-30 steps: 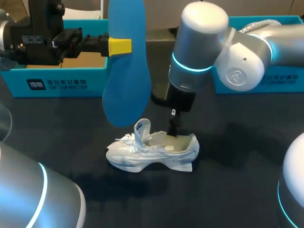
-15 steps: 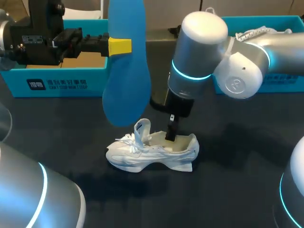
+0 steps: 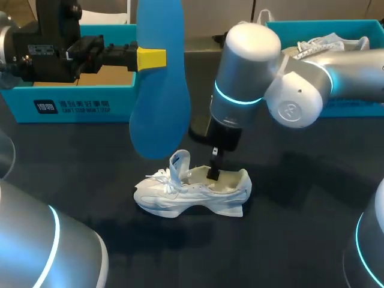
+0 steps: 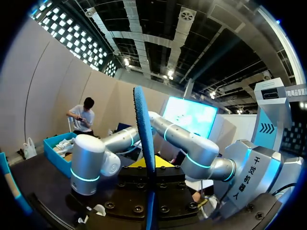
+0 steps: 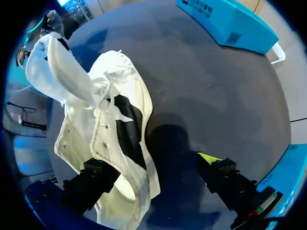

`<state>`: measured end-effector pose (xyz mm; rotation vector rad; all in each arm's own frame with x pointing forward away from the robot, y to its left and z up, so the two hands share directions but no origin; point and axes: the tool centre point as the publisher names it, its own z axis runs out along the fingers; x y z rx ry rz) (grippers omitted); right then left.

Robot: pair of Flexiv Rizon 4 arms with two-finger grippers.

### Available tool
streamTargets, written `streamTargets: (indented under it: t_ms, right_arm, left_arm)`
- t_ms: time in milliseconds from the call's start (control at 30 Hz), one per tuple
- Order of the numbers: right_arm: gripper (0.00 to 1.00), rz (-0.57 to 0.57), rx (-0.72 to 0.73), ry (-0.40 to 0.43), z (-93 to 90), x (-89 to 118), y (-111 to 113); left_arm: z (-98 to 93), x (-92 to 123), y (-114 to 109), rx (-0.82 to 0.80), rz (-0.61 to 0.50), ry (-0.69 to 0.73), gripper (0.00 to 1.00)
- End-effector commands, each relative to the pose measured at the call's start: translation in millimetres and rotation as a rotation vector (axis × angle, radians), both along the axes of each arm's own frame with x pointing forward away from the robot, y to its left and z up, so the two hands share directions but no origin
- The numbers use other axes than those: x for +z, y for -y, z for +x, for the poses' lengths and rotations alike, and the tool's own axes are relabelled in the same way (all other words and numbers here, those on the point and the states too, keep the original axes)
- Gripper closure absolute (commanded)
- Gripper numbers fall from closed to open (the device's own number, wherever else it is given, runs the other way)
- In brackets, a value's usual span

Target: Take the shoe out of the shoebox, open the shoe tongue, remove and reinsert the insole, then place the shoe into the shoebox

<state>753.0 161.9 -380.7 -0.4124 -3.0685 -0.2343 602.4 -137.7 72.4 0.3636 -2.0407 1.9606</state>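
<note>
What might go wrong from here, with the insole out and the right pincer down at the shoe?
1. The right pincer is open with a finger in the opening of the shoe, which lies loose on the table. A push could tip or drag it.
2. The left pincer holds the long insole by one edge, so it may swing or slip.
3. The upright tongue could snag the insole on the way in.

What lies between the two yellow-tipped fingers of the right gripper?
In the right wrist view, the side wall of the white lace-up shoe and a strip of dark table; one finger stands inside the shoe, the other outside.
</note>
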Motion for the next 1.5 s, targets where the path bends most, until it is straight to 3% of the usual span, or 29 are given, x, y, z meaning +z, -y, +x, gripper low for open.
streamTargets:
  t_ms: [33, 200, 267, 300, 333, 367, 400, 767, 1033, 1267, 1500]
  right_arm:
    - [0.0, -0.005, -0.008, 0.002, -6.6, -3, -2]
    - [0.02, -0.002, -0.012, -0.005, -10.6, -7, -2]
    - [0.55, -0.005, -0.012, -0.009, -10.7, -9, -2]
    - [0.6, -0.006, -0.012, -0.01, -10.6, -9, -2]
    - [0.73, -0.006, -0.011, -0.012, -10.5, -10, -3]
    - [0.95, -0.006, -0.01, -0.013, -10.7, -12, -4]
    - [1.0, -0.006, -0.009, -0.014, -10.9, -13, -4]
    - [1.0, -0.015, 0.003, 0.003, -18.1, -6, -8]
    - [1.0, -0.003, -0.07, 0.01, -30.1, 14, -10]
    - [1.0, 0.009, -0.26, 0.028, -47.5, 39, -16]
    - [1.0, 0.015, -0.592, 0.112, -68.0, 54, -25]
  left_arm:
    - [1.1, 0, 1, -0.002, 0.003, 0.0, 1.0]
    - [1.1, 0, 1, -0.002, 0.003, 0.0, 1.0]
    - [1.1, 0, 1, -0.002, 0.003, 0.0, 1.0]
    - [1.1, 0, 1, -0.002, 0.003, 0.0, 1.0]
    - [1.1, 0, 1, -0.002, 0.003, 0.0, 1.0]
    - [1.1, 0, 1, -0.002, 0.003, 0.0, 1.0]
    - [1.1, 0, 1, -0.002, 0.003, 0.0, 1.0]
    - [1.1, 0, 1, -0.002, 0.003, 0.0, 1.0]
    - [1.1, 0, 1, -0.002, 0.003, 0.0, 1.0]
    - [1.1, 0, 1, -0.002, 0.003, 0.0, 1.0]
    - [1.1, 0, 1, -0.002, 0.003, 0.0, 1.0]
